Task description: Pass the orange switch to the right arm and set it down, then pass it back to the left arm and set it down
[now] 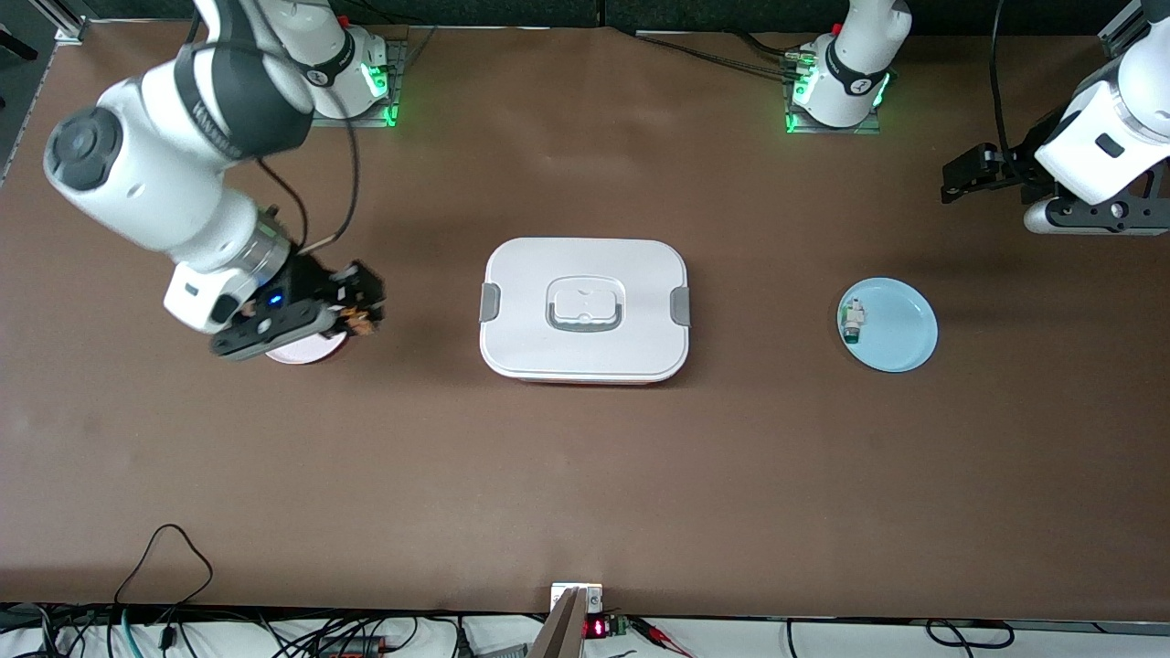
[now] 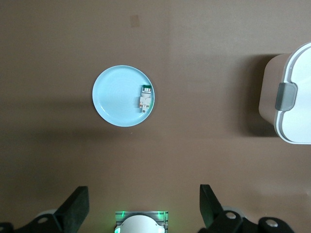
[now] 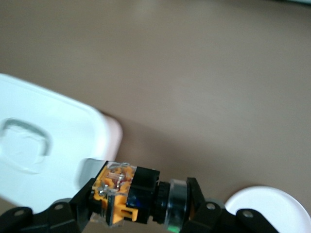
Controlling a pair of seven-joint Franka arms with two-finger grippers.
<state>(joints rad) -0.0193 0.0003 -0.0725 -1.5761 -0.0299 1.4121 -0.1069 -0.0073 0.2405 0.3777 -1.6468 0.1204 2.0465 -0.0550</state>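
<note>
Two grippers — right gripper clamps the blocky orange switch, left gripper spread apart.

The box sits at the middle of the frame on the table. Toward my left arm's end, level with it, lies a plate with a small part in it, at the rim nearest the box. My left gripper hangs spread over table in the upper corner there. At mid-height toward my right arm's end, my right gripper clamps the switch over the edge of a second plate.
</note>
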